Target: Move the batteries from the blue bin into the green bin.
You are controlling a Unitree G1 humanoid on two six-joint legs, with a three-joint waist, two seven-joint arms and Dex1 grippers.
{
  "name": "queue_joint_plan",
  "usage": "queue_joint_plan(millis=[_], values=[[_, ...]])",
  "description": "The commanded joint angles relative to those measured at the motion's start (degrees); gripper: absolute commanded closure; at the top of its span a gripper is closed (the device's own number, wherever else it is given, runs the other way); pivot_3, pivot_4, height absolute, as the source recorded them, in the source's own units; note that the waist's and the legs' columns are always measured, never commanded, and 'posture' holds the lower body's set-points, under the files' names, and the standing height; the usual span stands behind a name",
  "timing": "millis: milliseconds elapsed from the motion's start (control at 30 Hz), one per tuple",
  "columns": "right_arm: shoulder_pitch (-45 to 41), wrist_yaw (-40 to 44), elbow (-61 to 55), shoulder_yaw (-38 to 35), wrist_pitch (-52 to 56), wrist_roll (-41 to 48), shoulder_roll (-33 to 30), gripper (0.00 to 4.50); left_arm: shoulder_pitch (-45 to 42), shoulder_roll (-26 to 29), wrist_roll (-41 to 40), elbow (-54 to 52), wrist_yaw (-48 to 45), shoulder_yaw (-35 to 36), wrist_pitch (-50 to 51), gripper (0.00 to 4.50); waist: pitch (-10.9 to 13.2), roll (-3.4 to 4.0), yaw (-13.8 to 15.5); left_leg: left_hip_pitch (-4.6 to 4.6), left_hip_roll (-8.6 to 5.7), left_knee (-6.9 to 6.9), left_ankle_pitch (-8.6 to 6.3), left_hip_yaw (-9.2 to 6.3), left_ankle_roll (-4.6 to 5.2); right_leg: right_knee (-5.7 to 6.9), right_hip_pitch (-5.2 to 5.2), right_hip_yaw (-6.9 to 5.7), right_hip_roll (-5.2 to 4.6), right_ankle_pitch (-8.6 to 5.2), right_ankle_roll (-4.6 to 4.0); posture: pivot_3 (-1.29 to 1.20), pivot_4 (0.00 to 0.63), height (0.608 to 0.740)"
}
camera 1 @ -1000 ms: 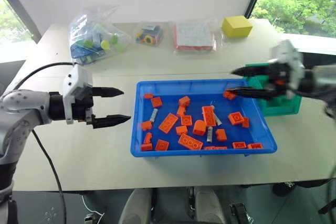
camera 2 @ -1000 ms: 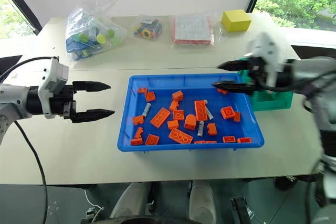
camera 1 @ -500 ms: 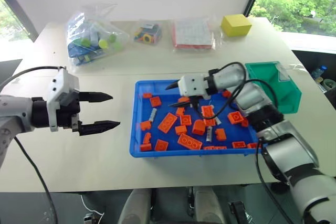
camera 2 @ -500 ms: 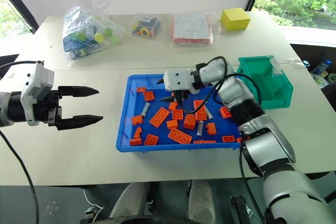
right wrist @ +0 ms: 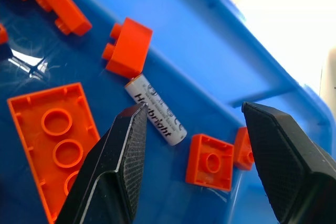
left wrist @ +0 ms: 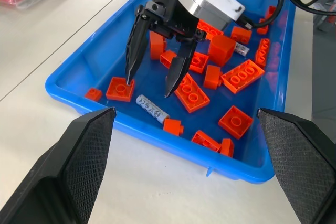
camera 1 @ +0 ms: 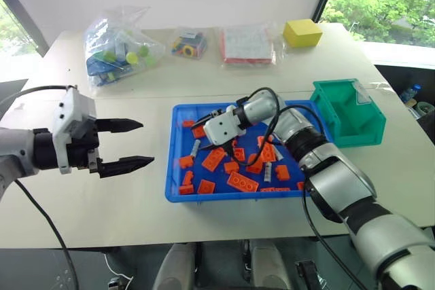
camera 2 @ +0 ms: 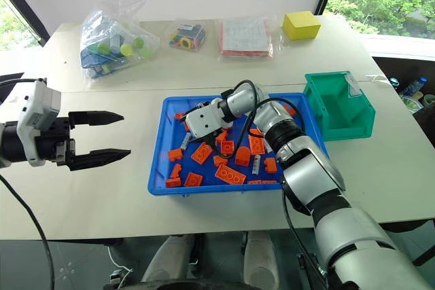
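Observation:
The blue bin (camera 1: 224, 197) sits mid-table, strewn with orange bricks and a few batteries. One white-grey battery (camera 1: 196, 147) lies near the bin's left wall; it also shows close up as the battery (right wrist: 156, 110). My right gripper (camera 1: 202, 135) hangs open and empty just above it, pointing down and to the left, and one of its fingertips (right wrist: 137, 109) is beside the battery. Another battery (camera 1: 267, 172) lies among the bricks further right. The green bin (camera 1: 350, 113) stands at the blue bin's right end. My left gripper (camera 1: 146, 142) is open and empty over the table, left of the blue bin.
Along the far side of the table lie a clear bag of coloured pieces (camera 1: 119, 49), a small bag (camera 1: 190, 42), a red-and-white packet (camera 1: 246, 42) and a yellow box (camera 1: 302, 32). Orange bricks (left wrist: 119, 89) crowd around the battery. The right arm's black cable loops over the bin.
My right arm swung from the green bin across to the left part of the blue bin, dropped lower and rolled its open fingers down over a battery. The left gripper barely moved.

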Motion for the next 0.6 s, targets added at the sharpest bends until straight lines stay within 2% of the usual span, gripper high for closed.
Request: queue_joint_plan(millis=[33, 400, 600], values=[[-2.25, -1.65, 2.32, -0.06, -3.08, -1.49, 1.35, 1.59, 0.69, 1.2, -1.05, -1.86, -0.27, 2.8, 0.08, 0.0, 0.0, 0.0, -0.2, 0.0, 0.0, 0.0, 0.0, 0.0, 0.0, 0.0, -0.01, 0.0, 0.0, 0.0, -0.01, 0.0, 0.15, 0.692], [-4.01, -5.73, 7.36, 0.45, -6.52, -5.83, 4.07, 1.59, -0.74, 0.7, -1.05, -1.32, 0.61, 2.34, -0.47, 0.0, 0.0, 0.0, -1.22, 0.01, 0.01, -0.03, 0.02, -0.01, -0.04, 0.07, -0.05, 0.03, 0.03, -0.02, -0.04, 0.0, 0.15, 0.692], [-3.29, -5.03, 8.18, 1.43, -8.27, -7.36, 4.43, 1.59, -1.5, 0.34, -1.71, -1.51, 1.46, 2.25, -0.17, 0.0, 0.0, 0.0, -1.18, 0.01, 0.01, -0.03, 0.03, -0.01, -0.04, 0.08, -0.05, 0.04, 0.03, -0.03, -0.05, 0.0, 0.15, 0.692]])
